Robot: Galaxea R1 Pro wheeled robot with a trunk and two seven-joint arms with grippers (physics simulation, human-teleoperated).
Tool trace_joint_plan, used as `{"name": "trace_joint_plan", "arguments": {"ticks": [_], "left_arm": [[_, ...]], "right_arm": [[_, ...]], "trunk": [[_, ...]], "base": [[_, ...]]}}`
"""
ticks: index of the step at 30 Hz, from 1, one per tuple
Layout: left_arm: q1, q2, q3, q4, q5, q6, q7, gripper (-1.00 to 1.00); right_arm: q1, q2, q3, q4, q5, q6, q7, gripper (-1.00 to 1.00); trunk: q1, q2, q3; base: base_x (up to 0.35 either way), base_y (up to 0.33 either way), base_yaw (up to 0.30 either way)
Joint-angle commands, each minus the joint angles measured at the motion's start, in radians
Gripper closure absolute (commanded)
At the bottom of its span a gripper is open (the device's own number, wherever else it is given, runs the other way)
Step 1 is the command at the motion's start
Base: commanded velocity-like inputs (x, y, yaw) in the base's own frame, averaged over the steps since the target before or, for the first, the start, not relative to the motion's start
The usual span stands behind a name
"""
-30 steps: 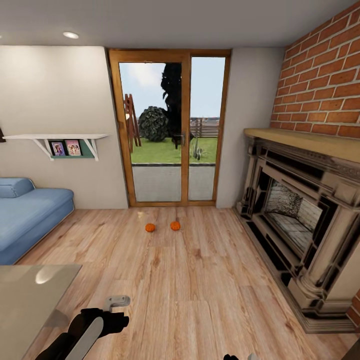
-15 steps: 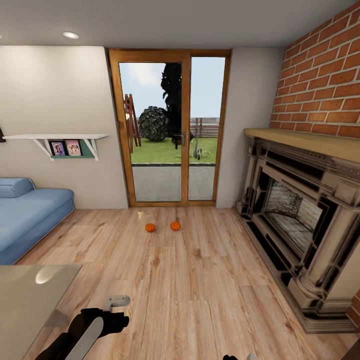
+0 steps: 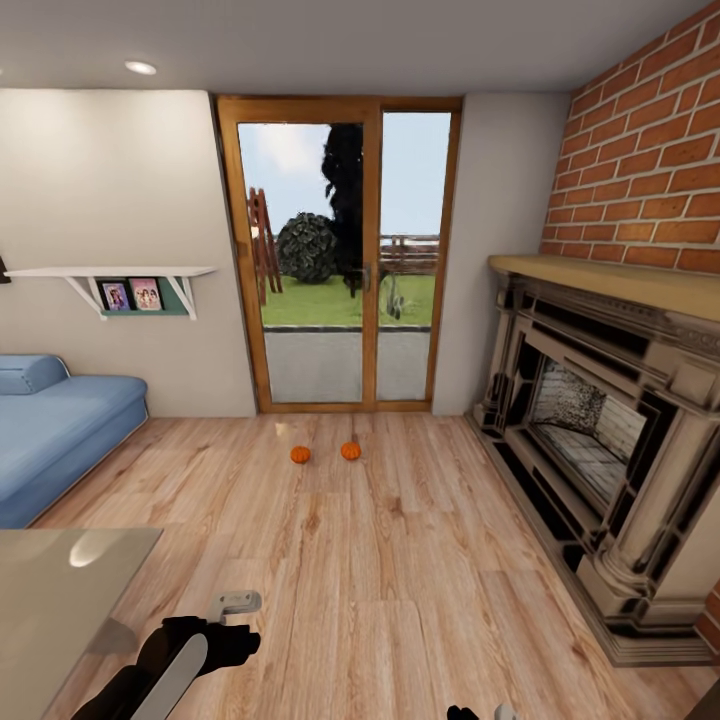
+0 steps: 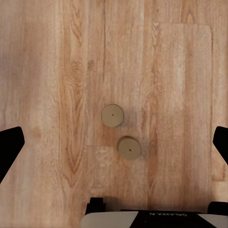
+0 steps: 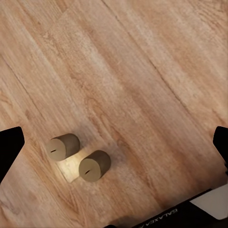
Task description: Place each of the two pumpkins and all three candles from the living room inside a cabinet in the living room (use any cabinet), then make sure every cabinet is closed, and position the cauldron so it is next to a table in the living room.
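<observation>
Two candles (image 4: 121, 131) upright on floor, left end effector (image 4: 114, 142) above, spread wide, pointing down.

Two bright-orange pumpkins (image 3: 300, 455) are seen mid-frame on pale wood-grain floor (image 3: 400, 580) — beige-brown candles (image 4: 112, 115), a blue sofa (image 3: 60, 430), red brick (image 3: 640, 160).

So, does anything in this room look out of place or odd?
Yes. Two pumpkins sit on the bare wood floor before the glass door, and two candles stand upright on the floorboards, close together but apart. Nothing looks spilled or broken.
</observation>
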Motion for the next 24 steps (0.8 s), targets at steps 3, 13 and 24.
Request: {"name": "trace_joint_plan", "arguments": {"ticks": [3,13,24], "left_arm": [[-0.001,0.000,-0.003,-0.001,0.011,0.001,0.010,-1.00],[-0.001,0.001,-0.002,-0.001,0.012,0.001,0.007,-1.00],[-0.001,0.006,0.009,-0.001,0.026,0.007,-0.039,-1.00]], "right_arm": [[0.000,-0.001,0.008,-0.002,-0.007,0.002,-0.009,-1.00],[0.000,-0.001,0.009,-0.003,-0.007,0.000,-0.007,-1.00],[0.000,-0.003,0.009,-0.004,-0.007,0.000,0.028,-1.00]], "trunk": [[0.012,-0.023,-0.011],[0.050,-0.093,-0.042],[0.092,-0.170,-0.077]], "base": [[0.000,0.000,0.000],[0.000,0.000,0.000],[0.000,0.000,0.000]]}}
